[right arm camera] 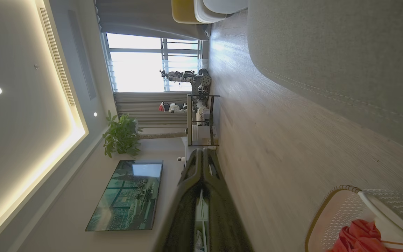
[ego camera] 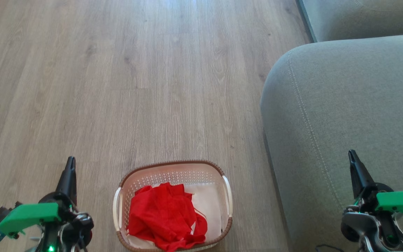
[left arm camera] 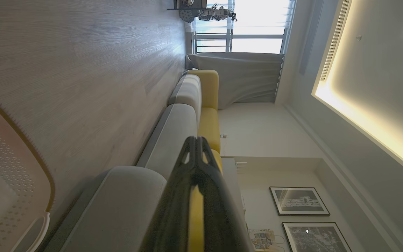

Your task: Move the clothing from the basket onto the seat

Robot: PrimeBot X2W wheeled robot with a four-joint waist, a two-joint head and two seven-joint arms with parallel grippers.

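Observation:
The red mesh clothing (ego camera: 166, 217) lies bunched in the cream basket (ego camera: 226, 196) on the wooden floor, low in the middle of the head view. White cloth shows under it. The grey-green seat (ego camera: 341, 115) fills the right side, beside the basket. My left gripper (ego camera: 70, 161) hangs shut to the left of the basket, holding nothing. My right gripper (ego camera: 352, 154) is shut over the seat's front part, also holding nothing. In the right wrist view the clothing (right arm camera: 359, 238) and basket (right arm camera: 331, 210) sit at the lower right. The left wrist view catches the basket (left arm camera: 30, 182) at the left edge.
Wooden floor (ego camera: 124, 80) stretches ahead and to the left of the basket. A second sofa cushion (ego camera: 362, 17) lies beyond the seat at the top right. The right wrist view shows a wall television (right arm camera: 128, 196), a potted plant (right arm camera: 121, 136) and a shelf rack (right arm camera: 201, 119) far off.

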